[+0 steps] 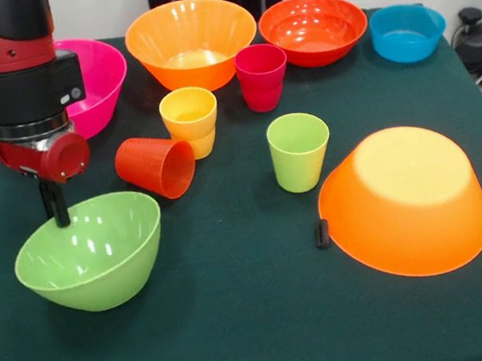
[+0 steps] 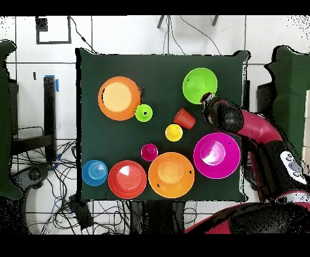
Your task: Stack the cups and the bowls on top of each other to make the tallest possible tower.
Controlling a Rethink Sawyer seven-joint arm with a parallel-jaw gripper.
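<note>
just jaws [image 1: 54, 206] pinching rim of tilted lime green bowl [image 1: 91, 252], closed on it

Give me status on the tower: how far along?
Barely started. Done: nothing is stacked; every bowl and cup sits apart on the table, though one orange bowl lies upside down, a possible base. In hand: the tool is at the rim of the tilted green bowl; whether it grips is unclear. Left: all stacking, and the orange-red cup lies on its side.
</note>
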